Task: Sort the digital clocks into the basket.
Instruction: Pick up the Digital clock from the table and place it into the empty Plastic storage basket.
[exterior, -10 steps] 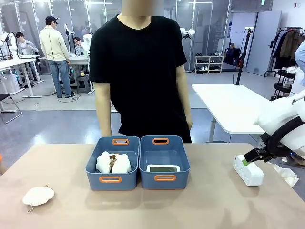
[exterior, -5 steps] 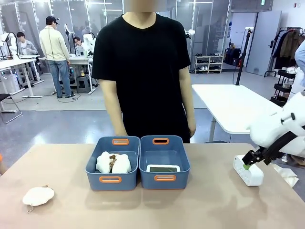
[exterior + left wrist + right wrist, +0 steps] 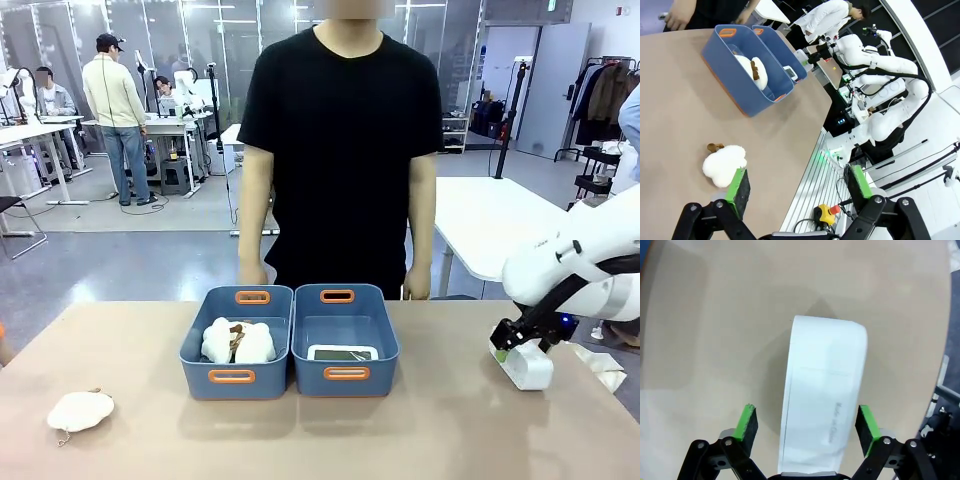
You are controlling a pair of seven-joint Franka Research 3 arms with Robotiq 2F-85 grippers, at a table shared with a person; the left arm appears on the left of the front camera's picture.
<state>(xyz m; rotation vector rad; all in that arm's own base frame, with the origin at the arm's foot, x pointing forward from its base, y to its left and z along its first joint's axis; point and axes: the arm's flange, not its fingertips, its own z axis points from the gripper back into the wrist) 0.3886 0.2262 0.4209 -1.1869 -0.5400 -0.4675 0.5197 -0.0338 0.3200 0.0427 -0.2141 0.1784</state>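
Jaws astride clock (image 3: pixel 822 390); another in basket (image 3: pixel 345 340).

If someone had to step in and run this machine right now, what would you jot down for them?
Right gripper: open, fingers either side of the loose digital clock on the table's right part, not yet closed on it.
Left gripper: open, holding nothing, held well above the table.
Done: one clock lies in the right basket. The left basket holds plush pieces.
Left: grip the loose clock, carry it to the right basket, release. The person stands behind the baskets, hands down.
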